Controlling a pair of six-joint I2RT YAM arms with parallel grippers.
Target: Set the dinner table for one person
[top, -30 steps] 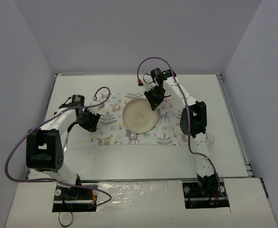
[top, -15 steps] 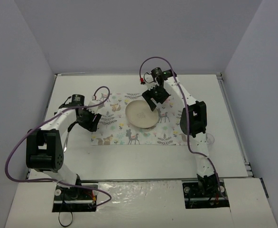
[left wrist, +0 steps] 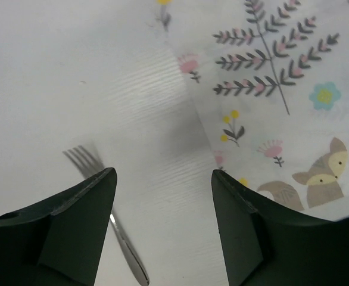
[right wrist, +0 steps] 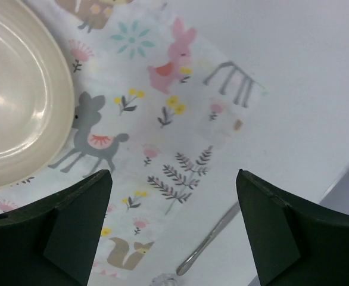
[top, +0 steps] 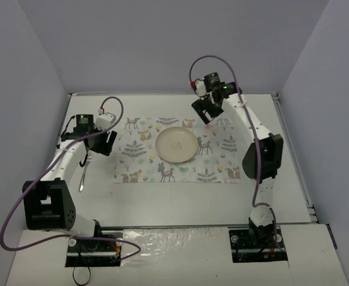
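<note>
A cream plate (top: 175, 145) lies flat on the animal-print placemat (top: 180, 170) in the middle of the white dinner table (top: 180, 196). My right gripper (top: 205, 111) hangs open over the mat's far right part, apart from the plate. In the right wrist view the plate (right wrist: 13, 101) sits left of the open gripper (right wrist: 174, 179). My left gripper (top: 101, 143) is open at the mat's left edge with nothing between its fingers. A silver fork (top: 84, 170) lies on the table left of the mat. The left wrist view shows the fork (left wrist: 85, 161) beside the left fingertip.
A silver utensil handle (right wrist: 213, 241) lies on the table just off the placemat's (right wrist: 162, 119) edge, with a bit of clear glass (right wrist: 165, 279) beside it. Grey-lilac walls (top: 25, 89) close in the table. My right arm's elbow (top: 264, 156) hangs beyond the mat's right end.
My right gripper opened, let go of the plate and drew back to the far right. The plate now lies flat on the mat. My left gripper opened wider and shifted left.
</note>
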